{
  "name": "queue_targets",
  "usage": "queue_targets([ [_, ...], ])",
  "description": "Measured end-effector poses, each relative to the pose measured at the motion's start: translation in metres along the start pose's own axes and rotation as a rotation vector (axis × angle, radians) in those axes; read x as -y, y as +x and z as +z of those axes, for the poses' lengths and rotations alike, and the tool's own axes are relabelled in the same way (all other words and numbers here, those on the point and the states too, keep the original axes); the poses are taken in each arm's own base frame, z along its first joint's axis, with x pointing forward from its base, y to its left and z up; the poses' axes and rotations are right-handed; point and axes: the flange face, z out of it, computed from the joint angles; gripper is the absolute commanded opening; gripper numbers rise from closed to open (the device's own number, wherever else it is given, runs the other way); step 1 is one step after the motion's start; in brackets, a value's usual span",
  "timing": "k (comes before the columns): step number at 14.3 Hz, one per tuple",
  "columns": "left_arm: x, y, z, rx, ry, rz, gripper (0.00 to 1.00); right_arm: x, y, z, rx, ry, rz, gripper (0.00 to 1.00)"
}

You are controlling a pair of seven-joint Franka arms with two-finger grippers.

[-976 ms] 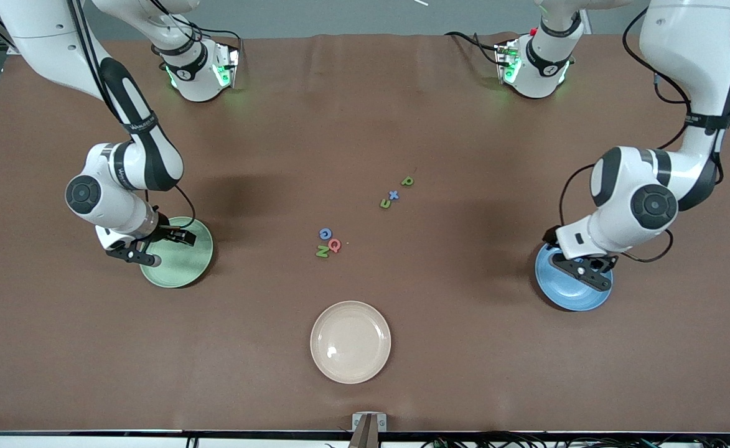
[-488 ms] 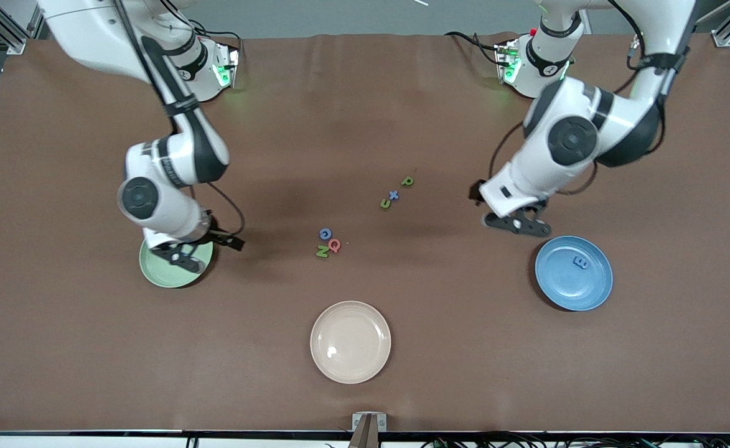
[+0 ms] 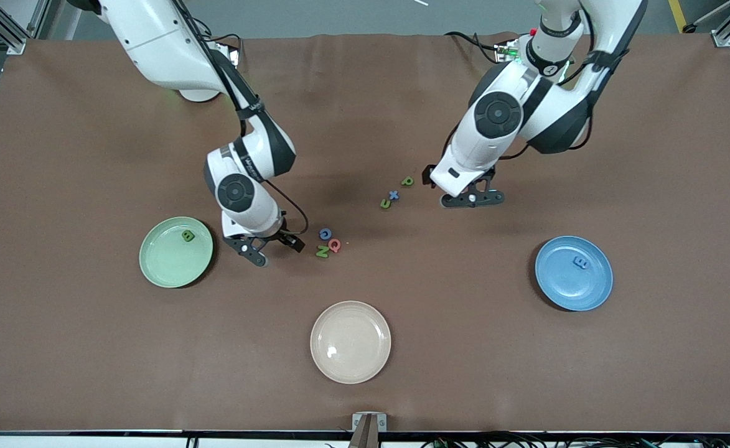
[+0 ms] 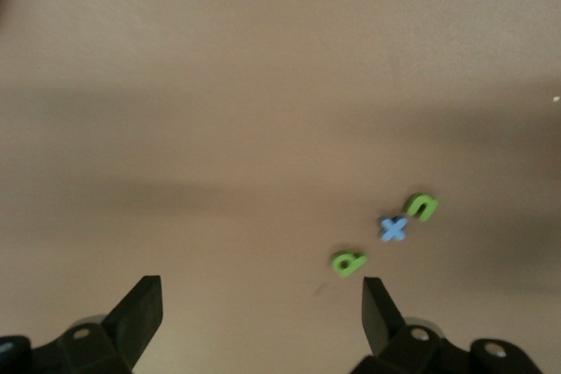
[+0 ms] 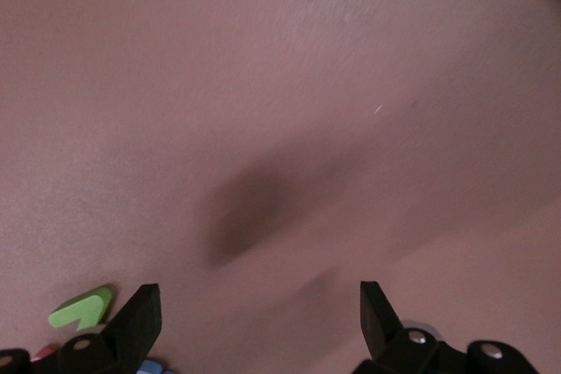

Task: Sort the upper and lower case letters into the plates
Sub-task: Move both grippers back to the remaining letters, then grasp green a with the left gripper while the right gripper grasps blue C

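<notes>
Both arms have left their plates and now hang over the middle of the table. Right gripper (image 3: 269,247), fingers spread and empty, is over bare cloth just beside the cluster of blue G (image 3: 325,234), red Q (image 3: 335,245) and green N (image 3: 322,252). Left gripper (image 3: 472,199), fingers also spread and empty, is over the cloth beside the green p (image 3: 407,182), blue x (image 3: 393,195) and green u (image 3: 385,203)

A second ago each gripper was down at a plate; now a green B (image 3: 187,236) lies in the mint green plate (image 3: 159,270) and a blue letter (image 3: 580,262), probably the m, lies in the blue plate (image 3: 564,292). So one piece is delivered on each side, capitals going to the green plate, small letters to the blue one. Six pieces remain on the table, three capitals near the right arm, three small letters near the left arm. My read: each arm is approaching its next pick

Cream plate (image 3: 350,358), nearest the front camera, holds nothing

Writing: only the letter pieces read clearly. Pale lettering runs along a dark band on the right arm, too small to make out
</notes>
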Motion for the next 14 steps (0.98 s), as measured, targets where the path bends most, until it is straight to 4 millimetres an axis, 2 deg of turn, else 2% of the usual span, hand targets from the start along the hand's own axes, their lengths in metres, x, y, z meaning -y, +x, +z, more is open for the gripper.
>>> queue_targets([
  [2,-0.015,-0.017,0.027,-0.011,-0.031,-0.052,1.0,0.011,-0.011,0.008,-0.001,-0.002,0.035,1.0],
  [6,-0.04,-0.045,0.066,-0.034,0.013,-0.057,1.0,0.021,-0.033,0.016,-0.001,-0.012,0.055,1.0],
  [11,-0.049,-0.051,0.127,-0.092,0.071,-0.064,1.0,0.022,-0.043,0.028,-0.001,-0.028,0.054,1.0],
  [14,-0.053,-0.05,0.139,-0.086,0.048,-0.069,1.0,0.023,-0.044,0.03,-0.005,-0.021,0.069,1.0],
])
